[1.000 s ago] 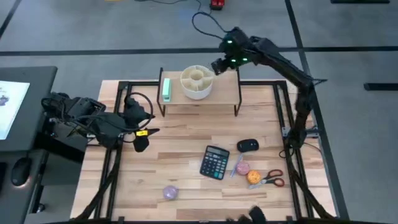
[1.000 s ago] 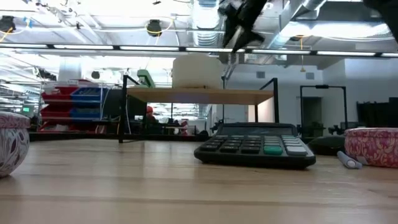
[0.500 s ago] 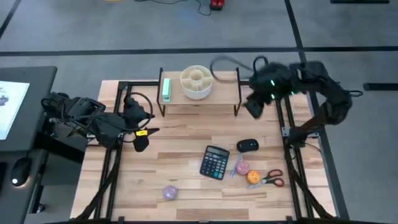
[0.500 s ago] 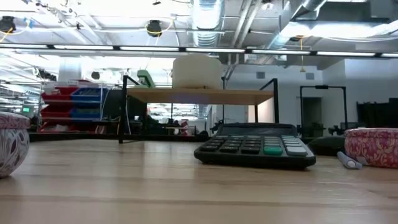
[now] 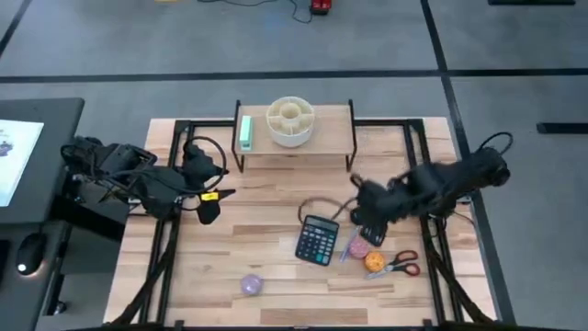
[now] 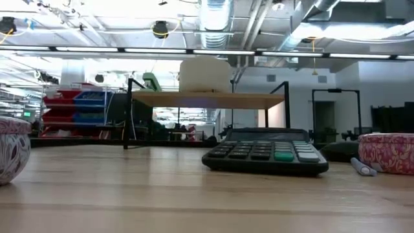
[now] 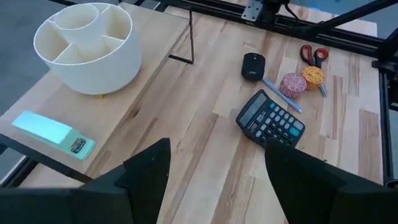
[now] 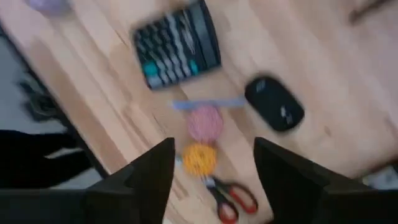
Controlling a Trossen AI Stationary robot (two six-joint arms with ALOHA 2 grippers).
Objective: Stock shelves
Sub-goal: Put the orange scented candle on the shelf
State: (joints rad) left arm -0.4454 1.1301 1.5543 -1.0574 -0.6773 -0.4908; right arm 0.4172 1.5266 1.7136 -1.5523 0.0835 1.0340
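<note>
Above mouse [image 8: 274,103], right gripper [image 8: 214,180] fingers spread, empty; left gripper [image 7: 214,180] fingers spread, empty, beside shelves [image 5: 323,127].

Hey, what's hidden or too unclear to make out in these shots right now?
- Mouse: in the high view, covered by the right gripper above it.
- Right gripper: motion-blurred in the high view; the low view misses it.
- Stapler: label too small to read in the left wrist view.
- Organizer compartments: hidden by its wall in the low view.
- Pen: blurred in the right wrist view.
</note>
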